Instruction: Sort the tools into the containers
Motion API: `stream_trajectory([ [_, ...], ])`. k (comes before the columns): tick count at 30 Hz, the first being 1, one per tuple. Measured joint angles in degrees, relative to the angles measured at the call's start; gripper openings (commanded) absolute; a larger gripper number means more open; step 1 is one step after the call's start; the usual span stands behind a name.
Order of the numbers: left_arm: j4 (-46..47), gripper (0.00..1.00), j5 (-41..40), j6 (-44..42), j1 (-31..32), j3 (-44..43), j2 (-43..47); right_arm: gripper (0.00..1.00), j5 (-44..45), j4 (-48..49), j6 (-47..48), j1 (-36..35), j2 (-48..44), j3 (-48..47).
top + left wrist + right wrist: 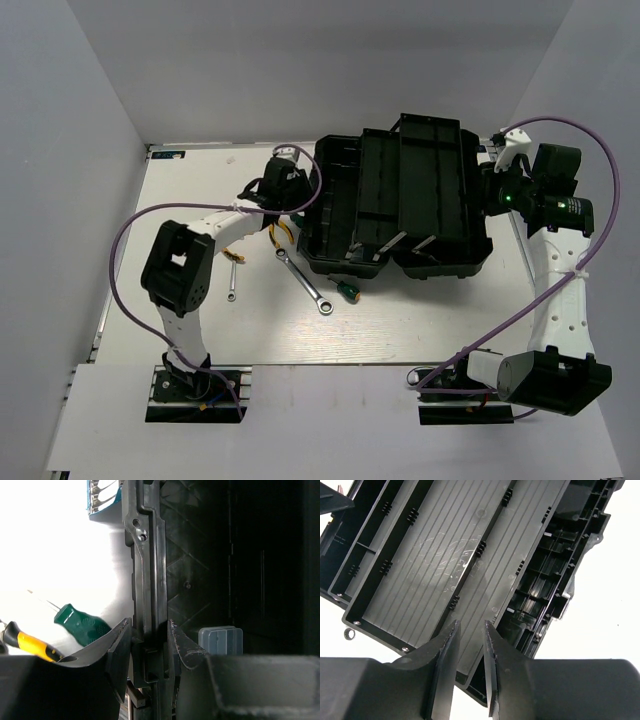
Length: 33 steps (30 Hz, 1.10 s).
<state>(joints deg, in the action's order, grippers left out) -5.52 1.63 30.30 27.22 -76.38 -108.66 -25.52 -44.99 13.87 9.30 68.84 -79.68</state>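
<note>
The black toolbox (400,200) stands open at the back right of the table. My left gripper (303,192) is shut on its left wall; in the left wrist view the jaws (149,622) clamp the black rim (147,570). My right gripper (488,192) is at the box's right end, its jaws (471,624) nearly closed over the edge of the grey ribbed panel (445,555). On the table lie the yellow-handled pliers (281,232), a long silver ratchet wrench (305,281), a small silver wrench (231,281) and a green-handled screwdriver (348,290). The second screwdriver is hidden.
The left wrist view shows the green screwdriver (82,625) and a yellow pliers handle (30,645) beside the box, and a small clear case (220,640) inside it. White walls enclose the table on the left, back and right. Purple cables loop over both arms.
</note>
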Motion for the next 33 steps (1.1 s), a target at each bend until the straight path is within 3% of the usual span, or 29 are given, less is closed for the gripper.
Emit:
stream_trajectory([
  [13, 3.1, 0.00, -2.8, 1.8, 1.8, 5.4, 3.5, 0.40, -0.7, -0.3, 0.0, 0.0, -0.1, 2.6],
  [22, 2.9, 0.01, -3.0, 2.8, 3.5, 7.1, 5.1, 0.55, -4.5, -2.7, 1.3, 0.0, -0.5, 2.8],
  [24, 2.3, 0.11, -3.0, 3.1, 4.2, 7.1, 5.3, 0.55, -7.0, -3.8, 2.2, -0.3, -0.9, 2.8],
  [25, 2.0, 0.28, -3.0, 3.2, 4.4, 7.0, 5.4, 0.57, -8.3, -4.3, 2.7, -0.5, -1.1, 2.8],
  [27, 0.5, 0.45, -3.0, 3.1, 4.8, 6.2, 5.4, 0.57, -11.3, -5.6, 3.8, -1.4, -1.5, 2.8],
  [28, -0.7, 0.58, -2.9, 3.1, 5.0, 5.6, 5.4, 0.57, -12.6, -6.2, 4.5, -1.9, -1.7, 2.8],
  [33, -10.4, 0.75, -2.4, 2.0, 5.5, 3.7, 5.2, 0.58, -17.9, -8.2, 7.0, -5.9, -2.7, 2.8],
])
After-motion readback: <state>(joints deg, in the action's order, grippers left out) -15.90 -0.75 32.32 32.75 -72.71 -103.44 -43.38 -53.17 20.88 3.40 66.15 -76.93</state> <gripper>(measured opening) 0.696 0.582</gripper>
